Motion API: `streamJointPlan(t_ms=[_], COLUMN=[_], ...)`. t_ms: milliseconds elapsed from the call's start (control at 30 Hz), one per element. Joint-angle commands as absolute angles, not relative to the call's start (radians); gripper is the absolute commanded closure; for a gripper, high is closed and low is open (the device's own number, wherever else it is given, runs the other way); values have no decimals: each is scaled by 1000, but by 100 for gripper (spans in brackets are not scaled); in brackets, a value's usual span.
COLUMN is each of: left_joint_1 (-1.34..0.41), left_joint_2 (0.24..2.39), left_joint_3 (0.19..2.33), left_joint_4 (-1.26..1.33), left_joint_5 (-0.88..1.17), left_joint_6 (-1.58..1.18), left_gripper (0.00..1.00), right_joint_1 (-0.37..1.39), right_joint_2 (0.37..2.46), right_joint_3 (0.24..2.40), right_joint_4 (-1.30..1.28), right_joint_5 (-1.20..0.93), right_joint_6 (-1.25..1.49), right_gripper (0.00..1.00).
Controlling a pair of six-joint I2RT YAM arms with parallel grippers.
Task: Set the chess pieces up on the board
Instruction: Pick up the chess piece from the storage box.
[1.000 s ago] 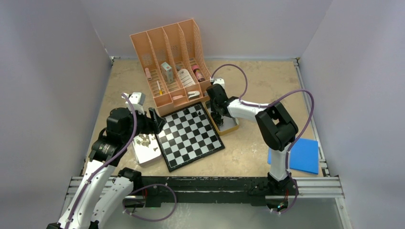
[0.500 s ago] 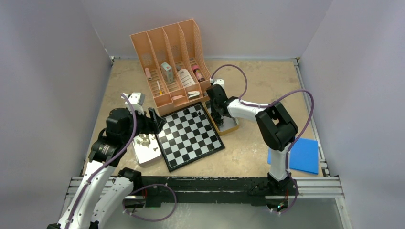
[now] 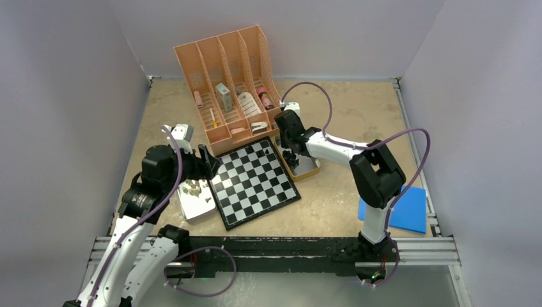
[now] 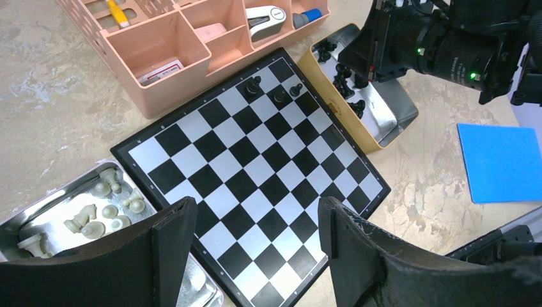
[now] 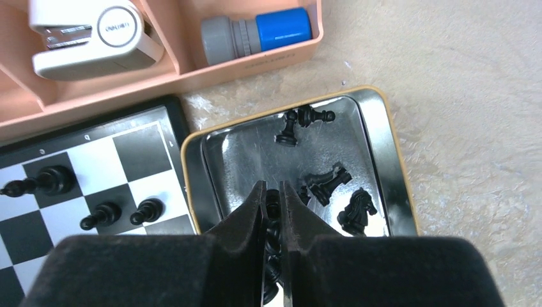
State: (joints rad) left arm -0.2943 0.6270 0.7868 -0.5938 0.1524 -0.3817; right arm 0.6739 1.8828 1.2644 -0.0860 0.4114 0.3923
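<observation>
The board (image 3: 254, 182) lies in the middle, with three black chess pieces (image 5: 102, 216) on its far corner squares. My right gripper (image 5: 273, 192) is over the gold-rimmed metal tray (image 5: 377, 147) beside the board's far right edge. It is shut on a black chess piece (image 5: 273, 214), with several more black pieces (image 5: 327, 182) loose in the tray. My left gripper (image 4: 255, 220) is open and empty above the board's far left corner. Pale beige pieces (image 4: 96, 217) lie in a metal tray (image 3: 198, 208) left of the board.
A pink desk organizer (image 3: 230, 83) with small bottles and boxes stands behind the board; its near bins hold a white stapler (image 5: 89, 32) and a blue-grey cylinder (image 5: 255, 32). A blue sheet (image 3: 397, 208) lies at the right near edge.
The right arm's elbow has swung to the right and its wrist has shifted slightly over the black-piece tray. The left arm has not moved.
</observation>
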Motion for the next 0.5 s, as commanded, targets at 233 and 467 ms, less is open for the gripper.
streamJointPlan(t_ms=[233,467], left_joint_1=[-288,-288], left_joint_2=[613,596], left_joint_3=[782,785], left_joint_4=[-567,-556], left_joint_5=[147,179], left_joint_6=[-385,-371], left_gripper=[31,31], right_joint_1=[707,776], right_joint_2=[1791,1785], right_joint_3=[1337,1411], right_joint_4=[-142,-145], right_joint_5=[458,444], right_joint_6=[413,423], right_gripper=[90,89])
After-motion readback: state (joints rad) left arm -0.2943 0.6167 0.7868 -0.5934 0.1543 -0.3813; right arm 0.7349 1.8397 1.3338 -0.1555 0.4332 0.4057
